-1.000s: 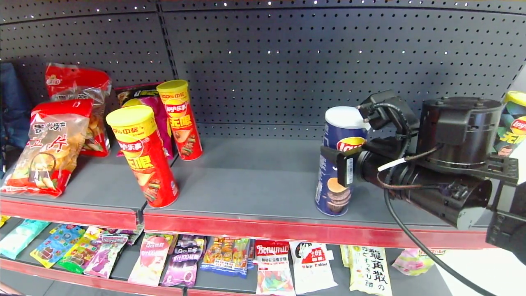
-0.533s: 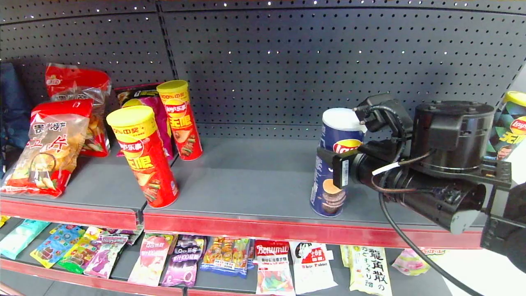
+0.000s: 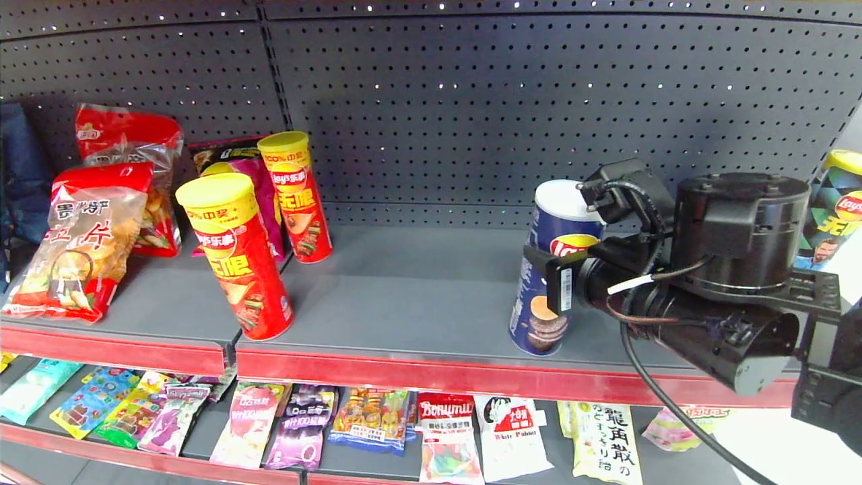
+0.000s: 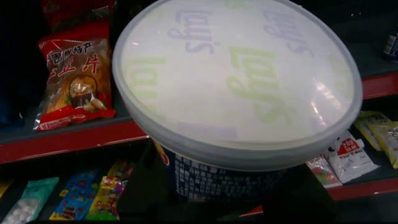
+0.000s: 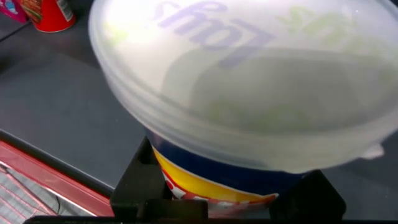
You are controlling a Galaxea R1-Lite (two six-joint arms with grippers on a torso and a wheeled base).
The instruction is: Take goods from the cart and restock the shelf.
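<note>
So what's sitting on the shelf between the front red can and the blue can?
Nothing: in the head view, bare grey shelf separates the front red can from the blue can in the right gripper.

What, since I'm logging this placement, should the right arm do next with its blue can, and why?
Probably tip the blue can upright before letting go: it leans in the right gripper, its base near the front edge of the shelf.
</note>
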